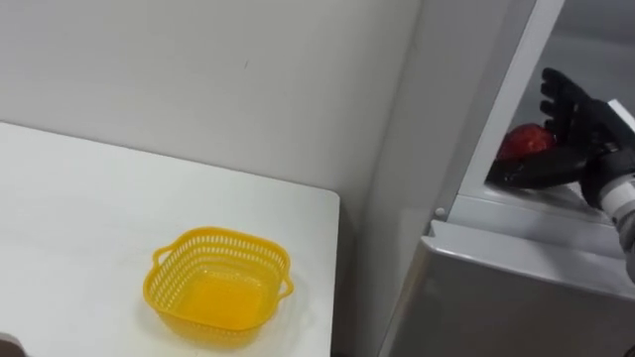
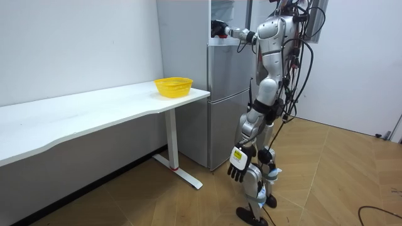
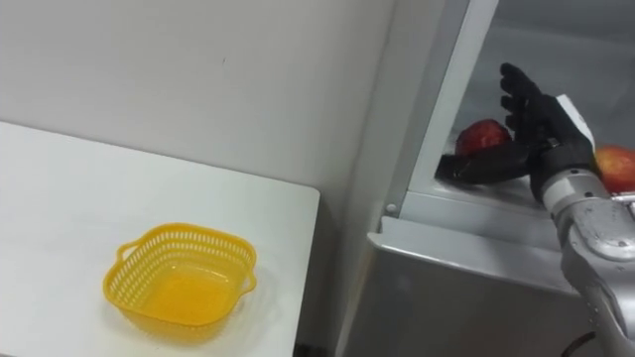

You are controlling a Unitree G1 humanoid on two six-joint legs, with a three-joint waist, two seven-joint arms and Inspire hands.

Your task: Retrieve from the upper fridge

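Round glossy red apple (image 3: 483, 136) sits on the upper shelf of the grey fridge (image 3: 446, 293), robot's black right hand (image 3: 544, 134) open beside it, fingers spread upright, thumb low in front; left hand (image 2: 239, 166) hangs relaxed; perforated yellow plastic basket (image 3: 184, 231) on smooth white table (image 3: 60, 198)

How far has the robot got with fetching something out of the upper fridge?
Done: the upper fridge compartment stands open and the right hand is inside it. In hand: that hand is open beside a red apple, not yet closed on it. Left: grasp it and bring it out, perhaps to the empty yellow basket on the white table. The left hand hangs idle.
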